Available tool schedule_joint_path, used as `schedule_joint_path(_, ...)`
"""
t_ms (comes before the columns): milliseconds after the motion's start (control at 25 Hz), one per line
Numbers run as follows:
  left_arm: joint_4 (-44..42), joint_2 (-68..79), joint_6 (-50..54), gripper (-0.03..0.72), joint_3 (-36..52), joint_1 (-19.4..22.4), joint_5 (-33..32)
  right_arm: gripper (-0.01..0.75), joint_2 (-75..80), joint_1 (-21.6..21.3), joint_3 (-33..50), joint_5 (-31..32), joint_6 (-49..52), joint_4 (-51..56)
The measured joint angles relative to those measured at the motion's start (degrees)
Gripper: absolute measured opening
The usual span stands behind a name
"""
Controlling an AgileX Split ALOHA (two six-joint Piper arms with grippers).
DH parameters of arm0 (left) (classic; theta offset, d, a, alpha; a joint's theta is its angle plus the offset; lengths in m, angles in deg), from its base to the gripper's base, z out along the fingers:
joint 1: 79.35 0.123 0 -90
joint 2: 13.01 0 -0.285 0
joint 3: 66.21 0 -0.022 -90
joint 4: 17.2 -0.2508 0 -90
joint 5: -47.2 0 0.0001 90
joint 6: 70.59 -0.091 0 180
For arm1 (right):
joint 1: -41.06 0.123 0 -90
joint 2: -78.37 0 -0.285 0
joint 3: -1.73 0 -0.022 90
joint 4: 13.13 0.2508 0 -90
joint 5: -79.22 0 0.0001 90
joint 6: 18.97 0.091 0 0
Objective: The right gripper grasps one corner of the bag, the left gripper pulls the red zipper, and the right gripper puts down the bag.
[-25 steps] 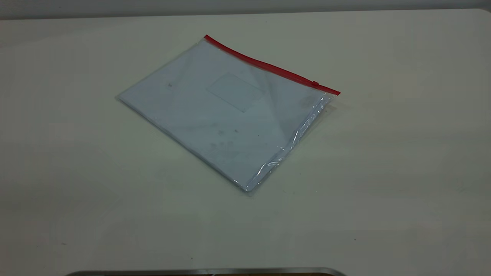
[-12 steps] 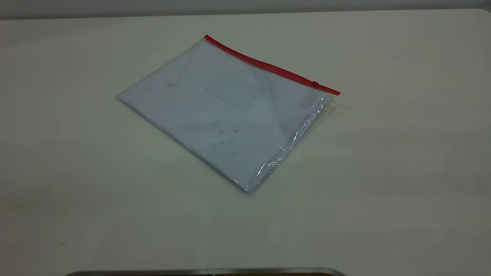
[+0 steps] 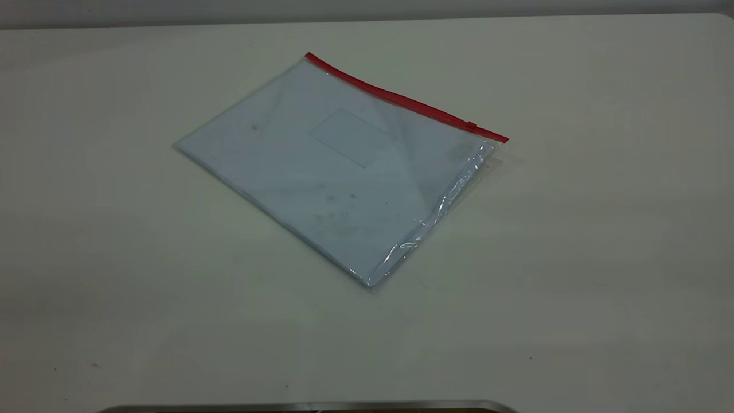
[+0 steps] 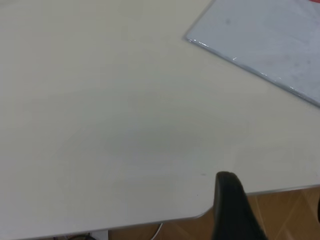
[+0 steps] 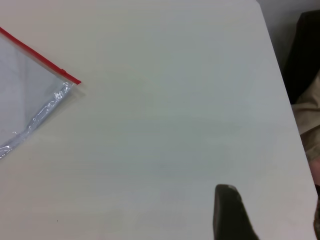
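Exterior view: the bag (image 3: 338, 172) lies flat on the table (image 3: 602, 258), zipper (image 3: 404, 102) along its far edge, slider (image 3: 471, 124) near the corner (image 3: 498, 140); no arms show.

Left wrist view: the left gripper (image 4: 267, 212), jaws wide, hangs well short of the bag.

Right wrist view: the right gripper (image 5: 267, 215), jaws part open, hovers far from that corner

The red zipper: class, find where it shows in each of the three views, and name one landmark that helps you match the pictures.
Exterior view: the red zipper runs along the far long edge of the bag, sloping down to the right.
Left wrist view: only a red sliver at the top right corner.
Right wrist view: the zipper's end at the upper left, slider tab near the corner.
Shared landmark: the bag lying flat on the white table.
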Motion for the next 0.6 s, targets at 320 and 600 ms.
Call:
schedule_joint_path(320,0.00,0.00,0.01,0.467,0.00,0.00,0.00,0.435,0.00,0.00,0.00,0.00,0.00,0.00)
schedule_joint_path(600,0.19,0.00,0.50,0.467,0.00,0.00,0.00,0.435,0.00,0.00,0.00,-0.11,0.00,0.64)
